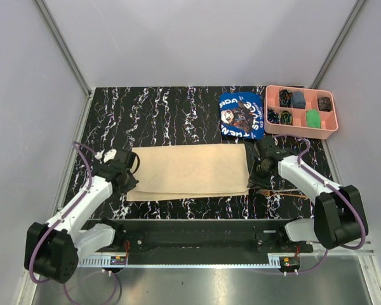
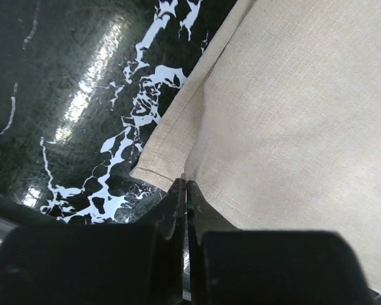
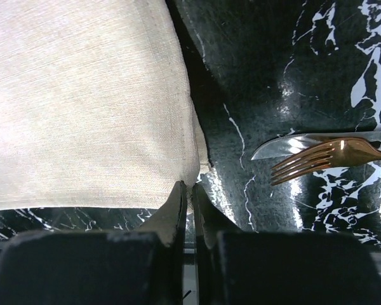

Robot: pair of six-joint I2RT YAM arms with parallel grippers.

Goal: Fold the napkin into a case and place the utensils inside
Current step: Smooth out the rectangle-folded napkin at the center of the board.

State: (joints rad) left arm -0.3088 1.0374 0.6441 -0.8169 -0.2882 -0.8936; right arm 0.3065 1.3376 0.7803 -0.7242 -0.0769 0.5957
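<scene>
1. The napkin [image 1: 190, 170] is lying as a wide, plain beige oblong of soft cloth. It is stretching from one pair of fingers to the other across the glossy black, white-veined table [image 1: 165, 108].
2. The left gripper [image 2: 186, 184] is clenching its matte black fingers on the napkin's near edge, right at a corner. The tips are pressing flat together with no gap showing.
3. The left wrist view is showing detail that the overhead view is blurring. The cloth has a fine linen-like weave, and a lower layer with a stitched hem is poking out just left of the fingertips, past the upper layer's edge.
4. The right gripper [image 3: 189, 187] is pinching the napkin's opposite near corner. Its jaws are standing almost together, with only the cloth's thickness between them.
5. The right wrist view is revealing a copper-coloured fork [image 3: 324, 157] whose tines are overlapping the blade of a shiny silver knife [image 3: 286, 146]. Both are lying right of the fingers, apart from the cloth. From overhead they are reading as a brown fork and a thin silver knife.
6. Only the overhead view is taking in what lies beyond the fingertips. There a blue printed cloth [image 1: 241, 115] is sitting crumpled, and a pink tray [image 1: 301, 132] with compartments is holding small dark and green items.
</scene>
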